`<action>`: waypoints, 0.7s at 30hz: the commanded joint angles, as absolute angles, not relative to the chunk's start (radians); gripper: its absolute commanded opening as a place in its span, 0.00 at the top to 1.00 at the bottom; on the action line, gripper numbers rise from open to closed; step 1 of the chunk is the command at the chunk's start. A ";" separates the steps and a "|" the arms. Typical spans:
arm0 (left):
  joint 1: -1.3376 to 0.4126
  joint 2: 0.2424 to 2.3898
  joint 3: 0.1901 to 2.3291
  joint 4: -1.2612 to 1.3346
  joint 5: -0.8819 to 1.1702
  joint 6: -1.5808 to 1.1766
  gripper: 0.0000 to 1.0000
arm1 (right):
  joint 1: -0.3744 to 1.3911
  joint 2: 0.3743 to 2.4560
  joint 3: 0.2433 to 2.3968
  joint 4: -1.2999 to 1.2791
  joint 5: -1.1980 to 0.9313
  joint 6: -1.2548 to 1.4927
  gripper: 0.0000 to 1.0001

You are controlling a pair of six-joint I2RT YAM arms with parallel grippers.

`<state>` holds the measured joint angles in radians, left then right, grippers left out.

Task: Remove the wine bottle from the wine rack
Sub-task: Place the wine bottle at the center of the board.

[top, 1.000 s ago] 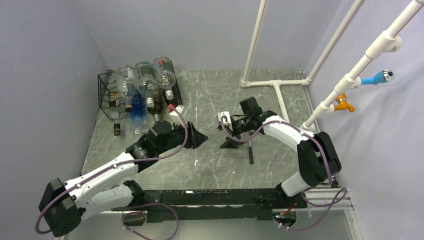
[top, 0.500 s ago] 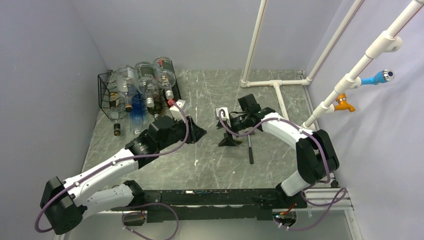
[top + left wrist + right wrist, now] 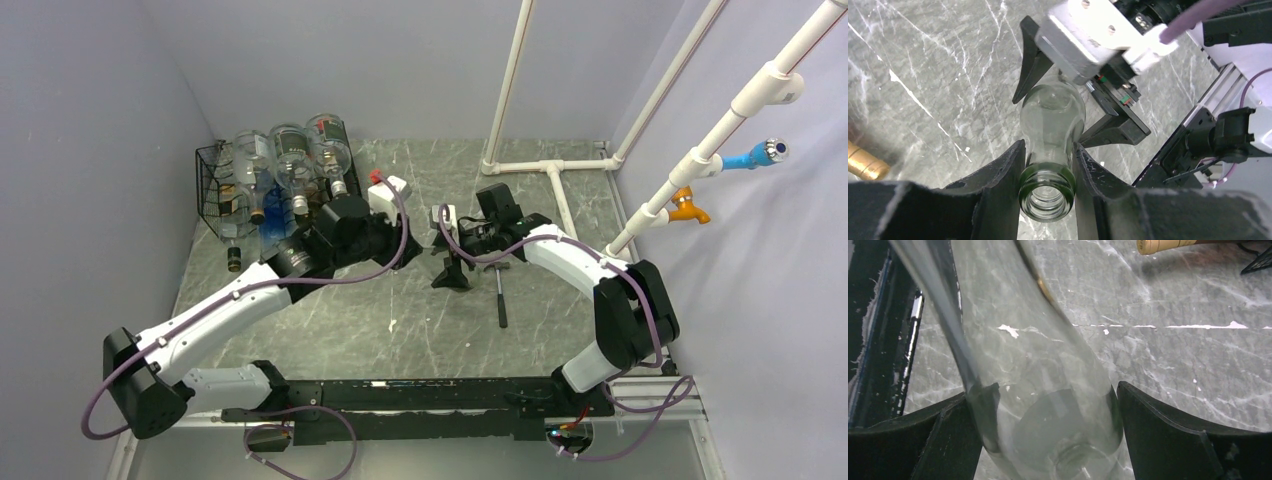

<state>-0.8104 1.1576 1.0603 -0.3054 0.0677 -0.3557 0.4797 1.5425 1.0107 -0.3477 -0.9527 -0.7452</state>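
Left gripper (image 3: 1048, 150) pinches the neck of the clear glass wine bottle (image 3: 1052, 112), and right gripper (image 3: 1055, 390) opens around its base. The bottle hangs between them, off the black wire wine rack (image 3: 215, 185). Move both arms together, since glass is slick.

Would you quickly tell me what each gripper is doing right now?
Left gripper: closed on the neck of the clear wine bottle.
Right gripper: opening around the same bottle's wide body.
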 commanded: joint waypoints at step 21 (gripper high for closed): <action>-0.873 1.398 1.489 -0.572 0.054 -0.083 1.00 | 0.333 1.441 1.053 -0.380 -1.144 -0.680 0.00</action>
<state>-0.8501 1.3712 1.4029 -0.5636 0.0799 -0.1181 0.3557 1.4837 1.0172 -0.3565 -1.0721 -0.6418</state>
